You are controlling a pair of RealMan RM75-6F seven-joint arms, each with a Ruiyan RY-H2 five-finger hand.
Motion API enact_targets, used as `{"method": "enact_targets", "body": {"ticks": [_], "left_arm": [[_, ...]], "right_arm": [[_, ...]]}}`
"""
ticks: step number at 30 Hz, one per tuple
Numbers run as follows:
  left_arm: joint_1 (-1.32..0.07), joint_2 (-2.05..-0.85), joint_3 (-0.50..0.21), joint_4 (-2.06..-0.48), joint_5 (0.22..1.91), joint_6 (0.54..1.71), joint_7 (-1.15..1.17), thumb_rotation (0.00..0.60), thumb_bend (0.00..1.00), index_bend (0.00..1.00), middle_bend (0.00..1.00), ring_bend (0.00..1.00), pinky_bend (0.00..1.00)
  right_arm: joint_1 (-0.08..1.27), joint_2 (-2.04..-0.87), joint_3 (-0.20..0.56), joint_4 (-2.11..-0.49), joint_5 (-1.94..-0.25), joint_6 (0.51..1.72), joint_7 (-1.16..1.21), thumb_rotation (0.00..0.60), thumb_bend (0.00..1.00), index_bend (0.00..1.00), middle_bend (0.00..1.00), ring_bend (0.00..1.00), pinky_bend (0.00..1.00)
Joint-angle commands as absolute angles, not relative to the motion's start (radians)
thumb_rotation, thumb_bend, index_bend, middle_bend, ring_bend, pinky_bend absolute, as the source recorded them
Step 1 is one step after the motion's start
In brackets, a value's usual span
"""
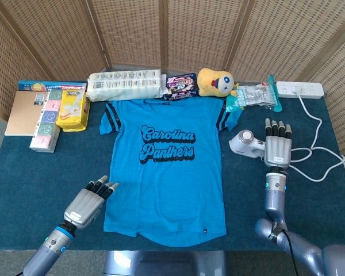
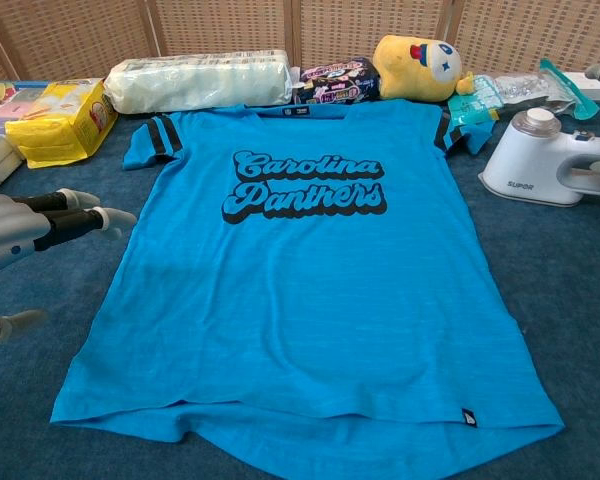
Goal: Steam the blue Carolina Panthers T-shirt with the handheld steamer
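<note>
The blue Carolina Panthers T-shirt lies flat, print up, in the middle of the dark blue table. My left hand hovers just off the shirt's lower left hem, fingers stretched out and apart, holding nothing. The white handheld steamer lies on the table right of the shirt. My right hand sits flat over the steamer's handle end with fingers straight, not closed around it. In the chest view only a dark bit of that hand shows at the right edge.
A white power strip and its looping cable lie at the right. Along the back sit a yellow plush toy, snack packs, a long wrapped pack, plastic bags, a yellow pack and stacked boxes.
</note>
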State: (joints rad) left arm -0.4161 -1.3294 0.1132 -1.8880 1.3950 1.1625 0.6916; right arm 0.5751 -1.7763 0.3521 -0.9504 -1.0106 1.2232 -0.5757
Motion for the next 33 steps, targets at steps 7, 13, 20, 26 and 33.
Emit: {"method": "enact_targets", "body": {"ticks": [7, 13, 20, 26, 33], "left_arm": [[-0.377, -1.249, 0.133, -1.938, 1.413, 1.204, 0.633, 0.6, 0.33, 0.0, 0.16, 0.01, 0.21], [-0.337, -1.205, 0.148, -1.934, 1.463, 1.26, 0.571, 0.6, 0.33, 0.0, 0.16, 0.01, 0.21], [-0.263, -1.182, 0.166, -1.875, 1.536, 1.363, 0.455, 0.6, 0.33, 0.02, 0.16, 0.04, 0.22], [-0.198, -1.186, 0.156, -1.809, 1.603, 1.484, 0.351, 0.6, 0.34, 0.23, 0.28, 0.2, 0.3], [-0.105, -1.182, 0.163, -1.735, 1.603, 1.583, 0.265, 0.6, 0.34, 0.25, 0.31, 0.23, 0.31]], "right_arm": [[0.477, -1.609, 0.299, -1.276, -1.027, 1.284, -0.621, 0.598, 0.28, 0.0, 0.14, 0.1, 0.08], [0.424, -1.517, 0.254, -1.425, -1.061, 1.307, -0.596, 0.599, 0.28, 0.05, 0.19, 0.15, 0.14], [0.347, -1.432, 0.161, -1.503, -1.194, 1.352, -0.458, 0.597, 0.29, 0.17, 0.26, 0.25, 0.32], [0.289, -1.378, 0.1, -1.529, -1.291, 1.398, -0.351, 0.597, 0.31, 0.28, 0.35, 0.35, 0.43], [0.209, -1.319, 0.043, -1.564, -1.34, 1.452, -0.284, 0.598, 0.31, 0.35, 0.41, 0.41, 0.49]]}}
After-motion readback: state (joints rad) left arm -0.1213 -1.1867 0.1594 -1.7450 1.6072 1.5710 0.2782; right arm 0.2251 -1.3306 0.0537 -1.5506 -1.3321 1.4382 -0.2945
